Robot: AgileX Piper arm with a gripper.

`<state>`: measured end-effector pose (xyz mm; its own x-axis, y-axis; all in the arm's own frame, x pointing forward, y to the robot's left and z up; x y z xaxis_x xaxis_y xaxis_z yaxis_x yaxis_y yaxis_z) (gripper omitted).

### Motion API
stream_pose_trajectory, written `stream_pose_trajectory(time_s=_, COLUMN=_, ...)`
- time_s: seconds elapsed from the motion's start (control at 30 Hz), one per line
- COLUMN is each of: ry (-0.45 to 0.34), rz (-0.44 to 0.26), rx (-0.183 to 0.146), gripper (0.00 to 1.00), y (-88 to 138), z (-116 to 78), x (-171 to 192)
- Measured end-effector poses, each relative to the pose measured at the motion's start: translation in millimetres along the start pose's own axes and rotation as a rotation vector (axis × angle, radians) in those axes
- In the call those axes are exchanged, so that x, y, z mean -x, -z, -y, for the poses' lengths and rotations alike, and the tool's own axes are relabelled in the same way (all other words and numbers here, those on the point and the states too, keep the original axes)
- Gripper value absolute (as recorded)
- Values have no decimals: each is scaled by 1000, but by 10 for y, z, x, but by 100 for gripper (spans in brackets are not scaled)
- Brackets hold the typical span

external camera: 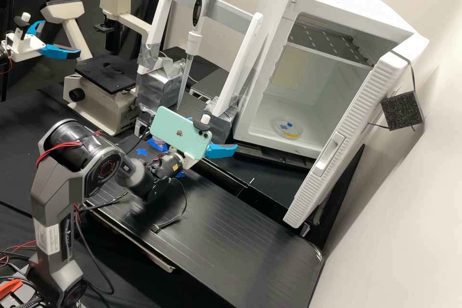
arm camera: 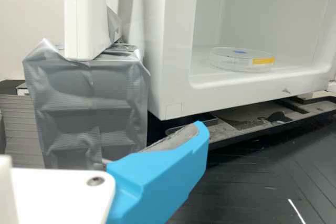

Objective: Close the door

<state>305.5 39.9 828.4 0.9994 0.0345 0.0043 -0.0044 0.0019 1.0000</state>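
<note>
Where the white cabinet (external camera: 274, 24) stands tilted in the high view, we see its door (external camera: 346, 120) swung wide open, the ridged face and recessed handle (external camera: 329, 155) turned towards the bench (external camera: 240, 245). A dark strap (external camera: 413, 71) passes over the upper part of the door, and a black foam block (external camera: 402, 110) hangs just beside it, near the pale wall (external camera: 385, 231). We find the gripper (external camera: 214, 131) well apart from the door, near the cabinet's opposite lower corner; its blue fingers (arm camera: 163, 174) are parted and released, with the grey pad of one uncovered and nothing grasped. Inside the cabinet, we note a round, lidded dish (external camera: 288, 127) with a yellow label and blue marks on its floor, below a dark perforated shelf (external camera: 332, 41). Beside the cabinet, we observe a pipette (external camera: 194, 41) hanging upright between two white posts (external camera: 160, 12), whose feet are wrapped in silver tape (arm camera: 89, 108). Beyond the posts from the cabinet stands a beige microscope (external camera: 96, 106), and we see a mint-green phone (external camera: 178, 130) mounted on the arm behind the gripper
</note>
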Motion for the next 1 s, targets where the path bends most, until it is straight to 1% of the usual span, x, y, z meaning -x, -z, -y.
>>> stream_pose_trajectory(time_s=0.27, ry=-1, rz=-1, rx=0, gripper=100, y=-1, z=2, x=3)
stream_pose_trajectory(time_s=0.37, ry=-8, rz=2, rx=14, gripper=100, y=-59, z=-26, x=91)
stream_pose_trajectory(time_s=0.43, ry=-24, rz=3, rx=14, gripper=100, y=-98, z=-71, x=199)
stream_pose_trajectory(time_s=0.53, ry=-100, rz=-12, rx=-11, gripper=100, y=-150, z=-230, x=388)
stream_pose_trajectory(time_s=0.63, ry=-179, rz=-46, rx=-37, gripper=100, y=-193, z=-393, x=600)
stream_pose_trajectory(time_s=0.7, ry=-254, rz=-75, rx=-54, gripper=100, y=-213, z=-567, x=748)
stream_pose_trajectory(time_s=0.73, ry=-297, rz=-84, rx=-56, gripper=100, y=-225, z=-667, x=819)
stream_pose_trajectory(time_s=0.77, ry=-321, rz=-87, rx=-65, gripper=100, y=-238, z=-730, x=862)
stream_pose_trajectory(time_s=0.8, ry=-352, rz=-84, rx=-66, gripper=100, y=-258, z=-808, x=914)
stream_pose_trajectory(time_s=0.83, ry=-375, rz=-86, rx=-74, gripper=100, y=-273, z=-866, x=955)
stream_pose_trajectory(time_s=0.97, ry=-473, rz=-42, rx=-97, gripper=100, y=-405, z=-1118, x=1088)
stream_pose_trajectory(time_s=1.0, ry=-511, rz=-29, rx=-102, gripper=100, y=-450, z=-1216, x=1112)
